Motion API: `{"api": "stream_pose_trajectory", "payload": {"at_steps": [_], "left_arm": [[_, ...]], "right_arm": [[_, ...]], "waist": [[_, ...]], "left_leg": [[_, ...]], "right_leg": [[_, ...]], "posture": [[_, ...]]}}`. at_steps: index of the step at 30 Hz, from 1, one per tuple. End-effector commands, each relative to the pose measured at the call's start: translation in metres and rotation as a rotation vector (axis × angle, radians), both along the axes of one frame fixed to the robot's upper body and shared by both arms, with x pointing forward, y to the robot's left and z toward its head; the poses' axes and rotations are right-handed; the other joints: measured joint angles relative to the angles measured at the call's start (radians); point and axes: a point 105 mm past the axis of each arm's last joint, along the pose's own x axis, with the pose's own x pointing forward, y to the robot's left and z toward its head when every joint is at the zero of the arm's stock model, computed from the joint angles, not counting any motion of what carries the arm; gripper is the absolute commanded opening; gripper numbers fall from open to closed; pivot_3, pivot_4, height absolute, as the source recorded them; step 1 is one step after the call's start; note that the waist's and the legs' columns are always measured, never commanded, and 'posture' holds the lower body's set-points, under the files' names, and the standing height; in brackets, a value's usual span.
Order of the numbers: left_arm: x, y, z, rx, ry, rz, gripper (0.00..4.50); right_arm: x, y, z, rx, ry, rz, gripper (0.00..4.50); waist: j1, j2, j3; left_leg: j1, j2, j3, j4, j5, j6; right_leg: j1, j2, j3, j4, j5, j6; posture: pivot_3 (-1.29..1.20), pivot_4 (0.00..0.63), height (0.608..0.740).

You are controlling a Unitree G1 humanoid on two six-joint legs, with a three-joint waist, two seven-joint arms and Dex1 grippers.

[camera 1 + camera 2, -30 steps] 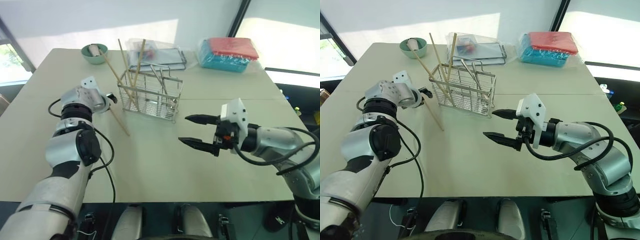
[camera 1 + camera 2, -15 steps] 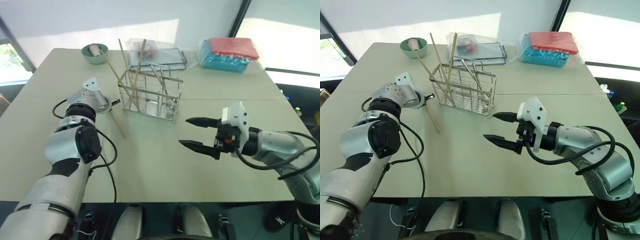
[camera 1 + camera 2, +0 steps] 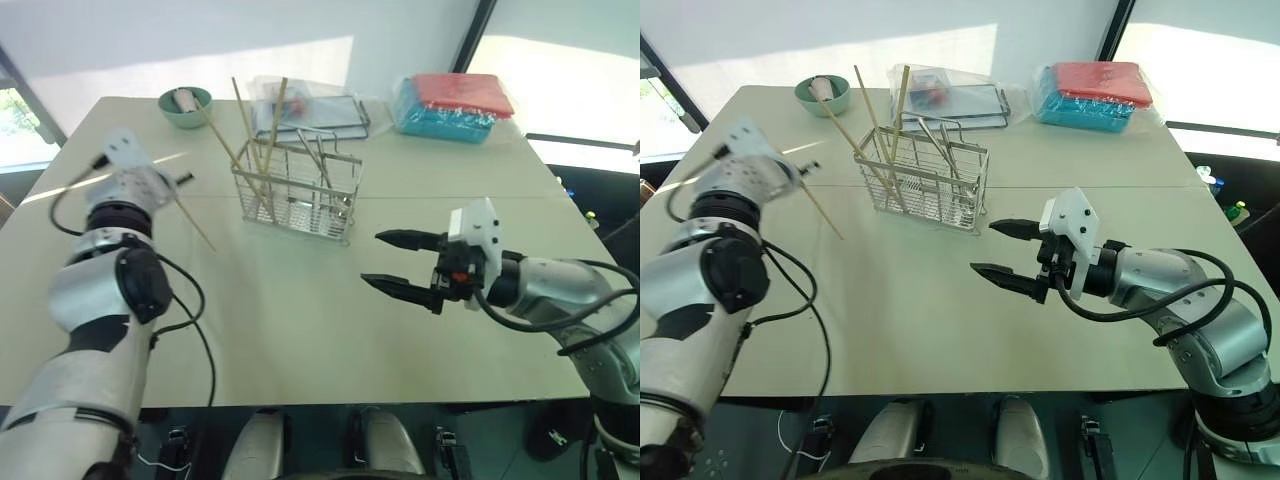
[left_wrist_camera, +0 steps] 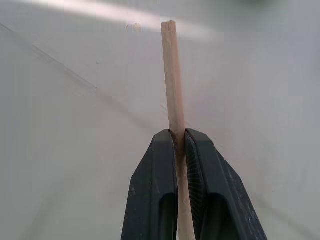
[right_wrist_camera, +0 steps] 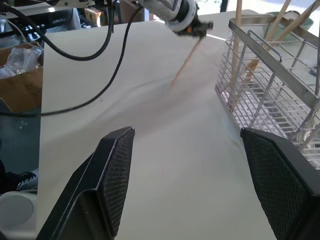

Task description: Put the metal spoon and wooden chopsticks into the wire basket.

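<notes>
So the big beige table (image 3: 300, 320) has the wire basket (image 3: 295, 195) sitting toward the back middle, with a few wooden chopsticks (image 3: 245, 135) already poking up out of its left side and the metal spoon (image 3: 322, 172) leaning inside it too. The right arm is parked low over the table in front of the basket, pointing across toward the left, and the right gripper (image 3: 400, 265) has its two black fingers spread wide with nothing between them. Over on the left, the left arm is reaching out and raised above the table, and the left gripper (image 4: 179, 150) is pinched tight on one chopstick (image 3: 195, 225), which slants down from the fingers toward the tabletop, left of the basket and not touching it.
</notes>
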Motion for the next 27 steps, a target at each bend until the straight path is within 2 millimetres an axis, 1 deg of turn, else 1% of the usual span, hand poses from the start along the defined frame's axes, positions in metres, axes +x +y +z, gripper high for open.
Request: {"api": "stream_pose_trajectory", "payload": {"at_steps": [1,2,3,5,6,8,10,12,13,15,18,20,22,23,27], "left_arm": [[-0.011,-0.005,0.136,0.148,-0.522,-0.076,0.05],[-0.017,-0.010,0.156,0.176,-0.609,-0.109,0.05],[-0.021,-0.023,0.177,0.188,-0.696,-0.179,0.05],[-0.029,-0.051,0.210,0.207,-0.830,-0.308,0.05],[-0.033,-0.063,0.222,0.226,-0.877,-0.359,0.05],[-0.039,-0.088,0.236,0.279,-0.938,-0.461,0.05],[-0.044,-0.114,0.239,0.324,-0.978,-0.572,0.05],[-0.046,-0.136,0.234,0.340,-0.987,-0.680,0.05],[-0.045,-0.146,0.227,0.356,-0.975,-0.718,0.05],[-0.044,-0.157,0.214,0.381,-0.952,-0.761,0.05],[-0.041,-0.176,0.188,0.421,-0.900,-0.830,0.05],[-0.041,-0.184,0.175,0.445,-0.878,-0.858,0.05],[-0.038,-0.192,0.157,0.446,-0.842,-0.881,0.05],[-0.038,-0.195,0.151,0.441,-0.829,-0.888,0.05],[-0.037,-0.205,0.122,0.506,-0.789,-0.893,0.05]], "right_arm": [[-0.003,0.000,0.009,0.014,-0.026,0.012,3.50],[-0.004,-0.001,0.009,0.013,-0.022,0.012,3.50],[-0.004,-0.001,0.008,0.011,-0.018,0.011,3.50],[-0.005,-0.001,0.008,0.011,-0.013,0.011,3.50],[-0.006,0.000,0.008,0.013,-0.010,0.011,3.50],[-0.006,0.001,0.009,0.017,-0.008,0.009,3.50],[-0.007,0.001,0.010,0.021,-0.009,0.003,3.50],[-0.007,0.001,0.010,0.023,-0.009,-0.008,3.50],[-0.008,0.001,0.010,0.024,-0.008,-0.013,3.50],[-0.009,0.001,0.009,0.024,-0.007,-0.020,3.50],[-0.009,0.000,0.010,0.028,-0.009,-0.034,3.50],[-0.009,-0.001,0.010,0.031,-0.011,-0.042,3.50],[-0.009,-0.002,0.011,0.036,-0.012,-0.052,3.50],[-0.009,-0.002,0.011,0.038,-0.012,-0.056,3.50],[-0.008,-0.004,0.012,0.043,-0.016,-0.073,3.50]], "waist": [[0.008,-0.001,0.000],[0.017,-0.002,0.000],[0.023,-0.002,0.000],[0.032,-0.002,0.000],[0.032,-0.001,0.000],[0.030,0.000,0.000],[0.027,0.000,0.000],[0.023,0.001,0.000],[0.020,0.001,0.000],[0.010,0.002,0.000],[-0.006,0.003,0.000],[-0.006,0.003,0.000],[-0.004,0.003,0.000],[-0.002,0.003,0.000],[0.000,0.003,-0.001]], "left_leg": [[-0.001,0.000,-0.001,0.000,0.000,0.000],[-0.001,0.000,-0.001,0.000,0.000,0.000],[-0.001,-0.001,0.000,0.001,0.000,0.000],[-0.001,-0.002,0.000,0.001,-0.001,0.001],[-0.001,-0.003,0.000,0.001,-0.001,0.002],[0.000,-0.004,0.000,0.002,-0.004,0.006],[0.000,-0.005,0.000,0.002,-0.005,0.008],[0.000,-0.003,0.000,0.002,-0.004,0.008],[0.001,-0.002,0.000,0.002,-0.004,0.008],[0.001,-0.001,0.001,0.002,-0.004,0.008],[0.001,0.000,0.000,0.002,-0.004,0.008],[0.001,0.000,0.000,0.002,-0.004,0.008],[0.001,0.000,0.000,0.002,-0.004,0.008],[0.001,0.000,0.000,0.002,-0.004,0.008],[0.001,0.000,0.000,0.003,-0.004,0.009]], "right_leg": [[0.000,0.000,0.000,-0.001,0.000,0.000],[0.001,0.000,-0.001,-0.001,0.000,0.000],[0.002,-0.001,-0.001,-0.003,0.000,0.000],[0.002,-0.003,-0.001,-0.003,0.000,0.000],[0.003,-0.003,-0.001,-0.003,0.000,0.000],[0.004,-0.004,-0.001,-0.003,0.000,0.001],[0.005,-0.004,-0.001,-0.003,0.000,0.001],[0.004,-0.003,-0.001,-0.003,0.001,0.001],[0.004,-0.002,-0.001,-0.002,0.001,0.001],[0.004,-0.001,-0.001,-0.002,0.001,0.001],[0.004,0.000,0.000,-0.001,0.001,0.001],[0.004,0.000,0.000,-0.001,0.001,0.001],[0.004,0.000,0.000,-0.001,0.001,0.001],[0.004,0.001,0.000,-0.001,0.001,0.001],[0.004,0.000,0.000,-0.002,0.001,0.001]], "posture": [[0.00,0.150,0.667],[0.00,0.150,0.667],[0.00,0.150,0.667],[0.00,0.150,0.667],[0.00,0.150,0.667],[0.00,0.150,0.667],[0.00,0.150,0.667],[0.00,0.150,0.667],[0.00,0.150,0.667],[0.00,0.150,0.667],[0.00,0.150,0.667],[0.00,0.150,0.667],[0.00,0.150,0.667],[0.00,0.150,0.667],[0.00,0.150,0.667]]}}
